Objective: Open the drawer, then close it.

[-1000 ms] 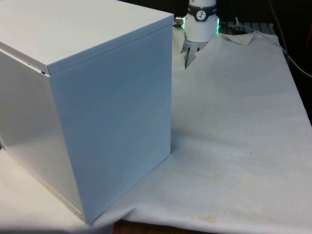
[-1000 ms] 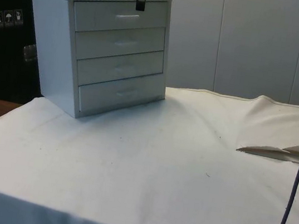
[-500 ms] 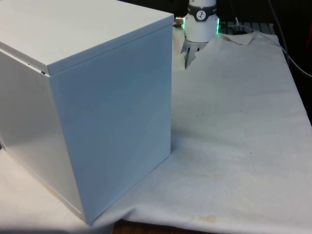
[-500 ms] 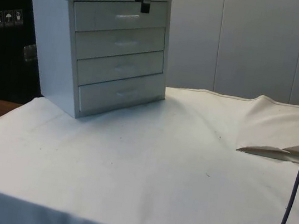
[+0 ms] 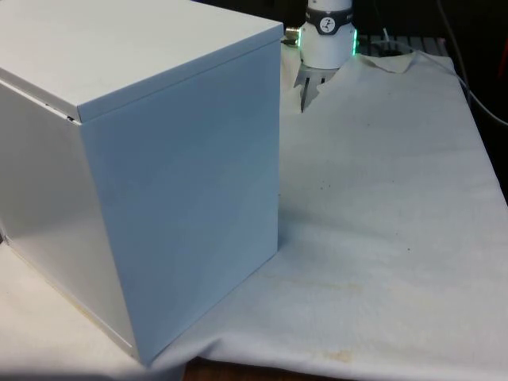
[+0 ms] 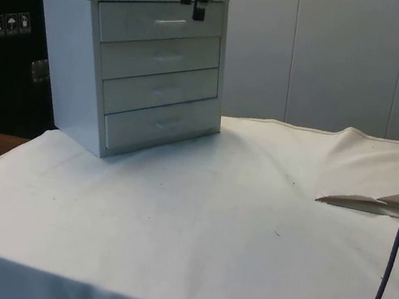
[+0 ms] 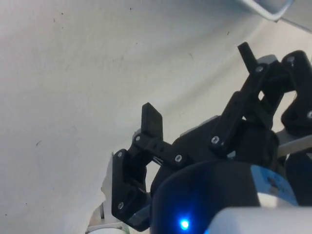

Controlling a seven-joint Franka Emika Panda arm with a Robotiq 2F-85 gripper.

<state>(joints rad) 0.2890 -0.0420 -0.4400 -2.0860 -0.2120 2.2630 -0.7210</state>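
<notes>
Drawer (image 6: 161, 21) front faces the robot, closed; tool (image 6: 191, 7) spread before it.

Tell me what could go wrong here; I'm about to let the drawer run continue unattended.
1. The claw hangs open in front of the top drawer, right of its handle in the side view; it may miss the handle.
2. The chest of drawers is not visibly fastened to the cloth; a pull might drag it.

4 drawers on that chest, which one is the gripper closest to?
The top drawer. In the side view the gripper hangs at the chest's upper front edge, level with that drawer and beside its handle; the three drawers below sit lower.
</notes>
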